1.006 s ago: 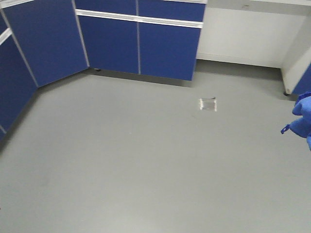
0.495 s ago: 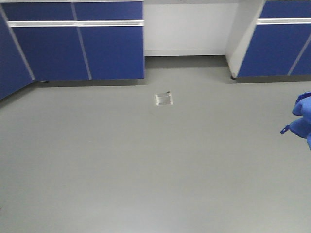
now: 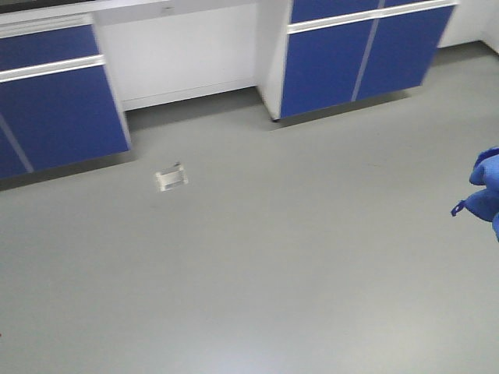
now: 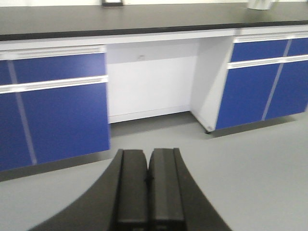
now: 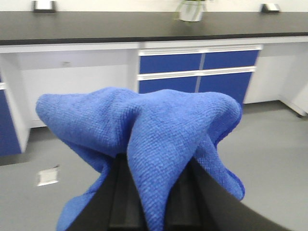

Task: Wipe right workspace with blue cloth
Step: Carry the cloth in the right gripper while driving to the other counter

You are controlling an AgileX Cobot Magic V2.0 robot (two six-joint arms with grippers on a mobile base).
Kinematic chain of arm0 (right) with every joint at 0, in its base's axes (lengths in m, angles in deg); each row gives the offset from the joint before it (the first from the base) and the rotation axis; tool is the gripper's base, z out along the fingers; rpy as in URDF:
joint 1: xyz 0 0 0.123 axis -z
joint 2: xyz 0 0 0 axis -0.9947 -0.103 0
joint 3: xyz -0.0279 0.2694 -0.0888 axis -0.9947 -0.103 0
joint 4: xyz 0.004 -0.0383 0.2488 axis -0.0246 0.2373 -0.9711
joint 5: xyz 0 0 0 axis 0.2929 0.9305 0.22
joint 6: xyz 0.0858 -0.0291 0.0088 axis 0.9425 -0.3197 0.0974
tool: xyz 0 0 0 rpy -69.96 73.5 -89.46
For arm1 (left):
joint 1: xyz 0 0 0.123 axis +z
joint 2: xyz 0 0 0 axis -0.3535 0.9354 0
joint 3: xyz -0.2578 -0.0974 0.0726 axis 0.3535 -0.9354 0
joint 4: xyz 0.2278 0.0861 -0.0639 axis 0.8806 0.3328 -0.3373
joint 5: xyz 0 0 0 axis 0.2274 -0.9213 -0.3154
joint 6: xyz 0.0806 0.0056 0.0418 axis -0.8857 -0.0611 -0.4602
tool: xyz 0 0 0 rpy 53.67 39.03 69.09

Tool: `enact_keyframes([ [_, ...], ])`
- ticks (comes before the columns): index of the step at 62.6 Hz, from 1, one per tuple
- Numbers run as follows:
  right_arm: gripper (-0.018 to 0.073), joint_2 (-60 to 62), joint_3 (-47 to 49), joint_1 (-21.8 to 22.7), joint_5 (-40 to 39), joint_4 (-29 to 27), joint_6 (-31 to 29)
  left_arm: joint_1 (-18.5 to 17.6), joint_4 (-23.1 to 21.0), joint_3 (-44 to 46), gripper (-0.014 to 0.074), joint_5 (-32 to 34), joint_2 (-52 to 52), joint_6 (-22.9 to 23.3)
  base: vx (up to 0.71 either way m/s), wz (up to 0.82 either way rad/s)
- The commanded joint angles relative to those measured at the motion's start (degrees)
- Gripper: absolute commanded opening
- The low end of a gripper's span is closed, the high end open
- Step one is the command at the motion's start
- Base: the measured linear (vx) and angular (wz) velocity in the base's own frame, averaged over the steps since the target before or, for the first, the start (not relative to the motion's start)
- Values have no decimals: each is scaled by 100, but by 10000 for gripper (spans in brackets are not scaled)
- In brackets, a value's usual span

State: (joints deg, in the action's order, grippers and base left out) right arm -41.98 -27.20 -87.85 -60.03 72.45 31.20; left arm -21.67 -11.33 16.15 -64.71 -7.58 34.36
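Floor plate [image 3: 171, 178] farther left; blue cloth [image 5: 144, 130] pinched in right claw [image 5: 153, 202], left claw [image 4: 147, 179] closed.

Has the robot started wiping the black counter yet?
Not yet. Done: the blue cloth is picked up, pinched in the right gripper. In hand: it is held over the grey floor. Left: reaching the black benchtop and wiping it.
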Motion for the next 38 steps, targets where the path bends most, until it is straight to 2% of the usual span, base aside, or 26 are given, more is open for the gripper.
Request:
enact_keyframes([
  [1, -1, -37, 171, 16, -498, 59, -67, -28, 6, -174, -6, 458, -93, 49, 20, -60],
  [19, -1, -37, 171, 16, -498, 59, -67, -28, 6, -174, -6, 458, -93, 49, 22, -47],
  [38, -1, -37, 171, 16, -498, 59, -67, -28, 6, -174, -6, 458, -93, 49, 28, -15],
])
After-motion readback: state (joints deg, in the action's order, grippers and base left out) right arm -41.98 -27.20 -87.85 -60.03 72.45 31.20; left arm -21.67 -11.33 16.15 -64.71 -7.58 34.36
